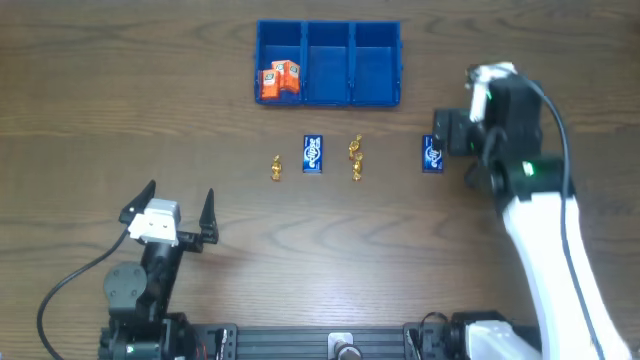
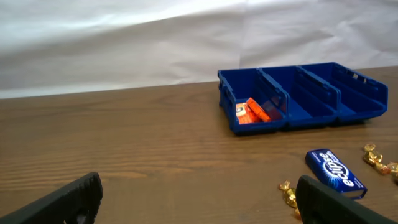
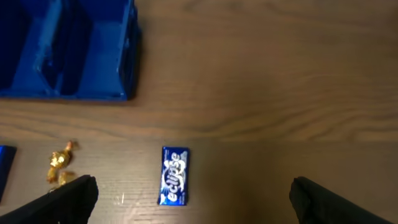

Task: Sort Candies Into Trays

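Our left arm (image 1: 150, 275) is mostly black, with a rounded black joint housing (image 1: 125, 287) low down and a white block (image 1: 155, 220) at the wrist. The left gripper (image 1: 180, 192) has two slim, black, pointed fingers. A thin black cable (image 1: 60, 290) curves away from this arm in a long loop. Our right arm (image 1: 550, 260) has a smooth white link, a black wrist housing with a small green light (image 1: 527, 168), a white cap (image 1: 490, 75) and a black cable (image 1: 566, 140) arching along its side. The right gripper (image 3: 202, 202) has matte black fingers (image 3: 68, 199) with blunt, rounded ends
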